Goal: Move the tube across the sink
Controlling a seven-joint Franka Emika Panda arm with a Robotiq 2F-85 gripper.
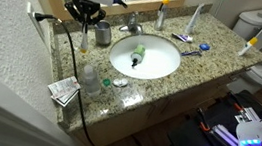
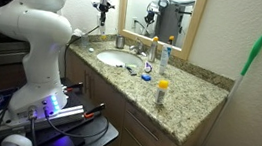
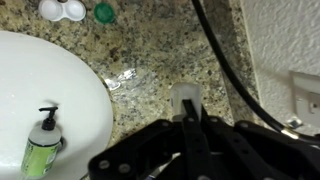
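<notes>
Beside sink (image 1: 158, 66) rim, pincer (image 3: 188, 105) hovers w/ jaws together on thin whitish tube; green bottle lies inside sink bowl, cradled by slope.

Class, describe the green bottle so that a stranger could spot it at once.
Look at the granite counter and the white oval sink set into it. Inside it lies a bottle. It is pale green with a black pump, while the other items sit on the counter.
</notes>
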